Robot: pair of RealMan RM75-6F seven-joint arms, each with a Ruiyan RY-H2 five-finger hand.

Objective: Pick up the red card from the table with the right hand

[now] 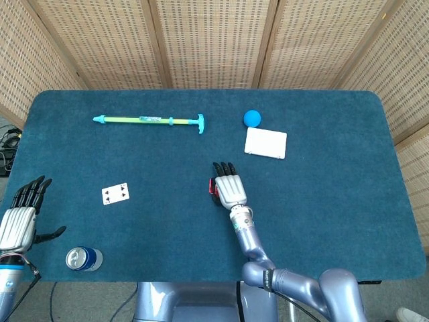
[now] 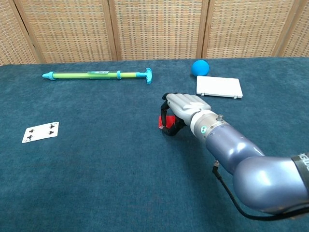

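The red card (image 1: 212, 187) (image 2: 161, 122) shows as a broad red patch at mid-table, between fingers and thumb. My right hand (image 1: 228, 186) (image 2: 186, 108) is over it, with dark fingers (image 2: 165, 116) curled down around it and pinching it against the thumb. Part of the card is hidden by the hand, and its lower edge looks close to the blue cloth. At the near left corner, off the table's edge, my left hand (image 1: 19, 218) holds nothing and has its fingers spread.
A white flat box (image 1: 265, 143) (image 2: 218, 87) and a blue ball (image 1: 252, 118) (image 2: 200, 67) lie beyond the right hand. A green-blue stick (image 1: 149, 120) (image 2: 96, 75) lies far left, a playing card (image 1: 115, 194) (image 2: 40, 132) at left, and a can (image 1: 84, 258) at the near-left edge.
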